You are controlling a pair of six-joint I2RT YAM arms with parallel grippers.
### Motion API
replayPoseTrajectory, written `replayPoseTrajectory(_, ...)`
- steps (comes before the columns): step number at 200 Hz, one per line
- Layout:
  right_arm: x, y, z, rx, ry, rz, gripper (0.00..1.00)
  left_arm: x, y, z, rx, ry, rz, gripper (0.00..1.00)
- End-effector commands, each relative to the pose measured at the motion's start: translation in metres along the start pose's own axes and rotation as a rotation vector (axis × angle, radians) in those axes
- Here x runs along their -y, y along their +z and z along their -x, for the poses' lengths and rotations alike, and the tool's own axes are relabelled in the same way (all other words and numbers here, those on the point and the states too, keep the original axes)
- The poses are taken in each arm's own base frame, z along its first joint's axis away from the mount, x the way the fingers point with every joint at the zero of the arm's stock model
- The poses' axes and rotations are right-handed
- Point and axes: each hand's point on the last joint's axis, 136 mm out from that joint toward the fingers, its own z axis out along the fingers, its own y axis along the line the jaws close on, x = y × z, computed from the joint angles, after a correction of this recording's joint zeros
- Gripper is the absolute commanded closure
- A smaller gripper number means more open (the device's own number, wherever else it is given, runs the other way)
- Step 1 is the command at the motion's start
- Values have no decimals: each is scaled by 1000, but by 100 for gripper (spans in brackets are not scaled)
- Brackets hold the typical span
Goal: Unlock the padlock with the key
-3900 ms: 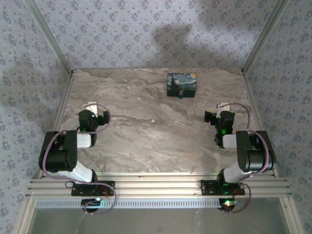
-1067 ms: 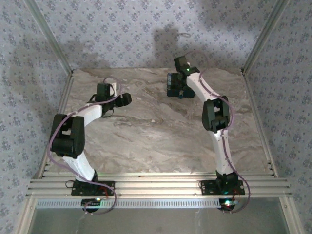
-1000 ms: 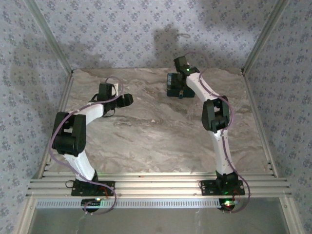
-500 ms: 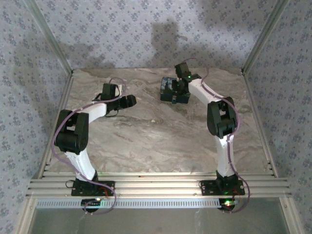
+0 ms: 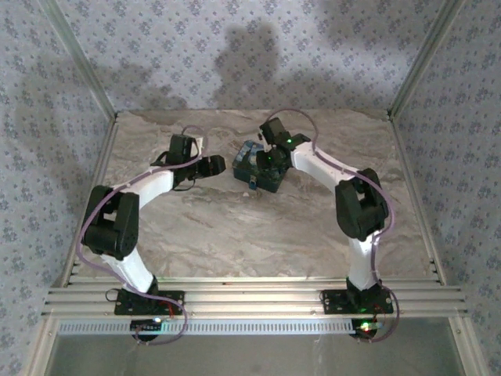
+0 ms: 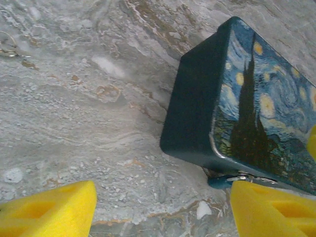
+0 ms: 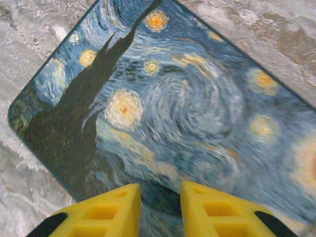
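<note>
The padlock (image 6: 220,181) is a tiny dark-blue piece with a metal bit, hanging at the lower edge of the Starry Night box (image 6: 256,113), just beside my left gripper's right finger (image 6: 271,210). My left gripper (image 6: 163,212) is open over bare table, left of the box (image 5: 252,168). My right gripper (image 7: 160,212) hovers on the box lid (image 7: 173,98), its jaws a narrow gap apart with only lid showing between them. From above, the padlock (image 5: 252,183) pokes out at the box's near side. A small metal ring (image 6: 7,45), possibly the key, lies far left.
The marbled table (image 5: 235,227) is walled by patterned panels, with aluminium posts (image 5: 411,70) at the back corners. Both arms reach toward the table's middle back: left gripper (image 5: 219,165), right gripper (image 5: 268,159). A rail (image 5: 250,299) runs along the near edge.
The box has slid from the back of the table forward and leftward, turning as it went, with my right gripper on it. My left gripper has stretched rightward toward the box.
</note>
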Motion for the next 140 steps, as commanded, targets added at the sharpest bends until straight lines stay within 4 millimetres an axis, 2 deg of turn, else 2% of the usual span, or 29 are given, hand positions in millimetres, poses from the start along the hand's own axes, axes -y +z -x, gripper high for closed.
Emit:
replayPoseTrajectory(1,24,-39,0,26,130,-48,66,18,-6,10,1,9,-34,30)
replayPoseTrajectory(17,38,-42,-13,16,232,-51,54,24,-1,16,-9,13,-53,30)
replayPoseTrajectory(25,43,-41,-13,35,282,-35,47,28,2,19,-18,15,-67,31)
replayPoseTrajectory(38,54,-36,-22,26,360,-20,36,34,10,23,-33,17,-88,33)
replayPoseTrajectory(50,62,-29,-26,18,402,-4,30,39,19,26,-52,19,-109,38)
replayPoseTrajectory(95,61,7,-29,-75,472,90,29,62,60,26,-163,23,-200,45)
replayPoseTrajectory(117,57,21,-16,-94,461,113,29,74,70,17,-201,37,-231,46)
replayPoseTrajectory(140,56,29,2,-94,447,135,30,79,70,4,-220,48,-239,47)
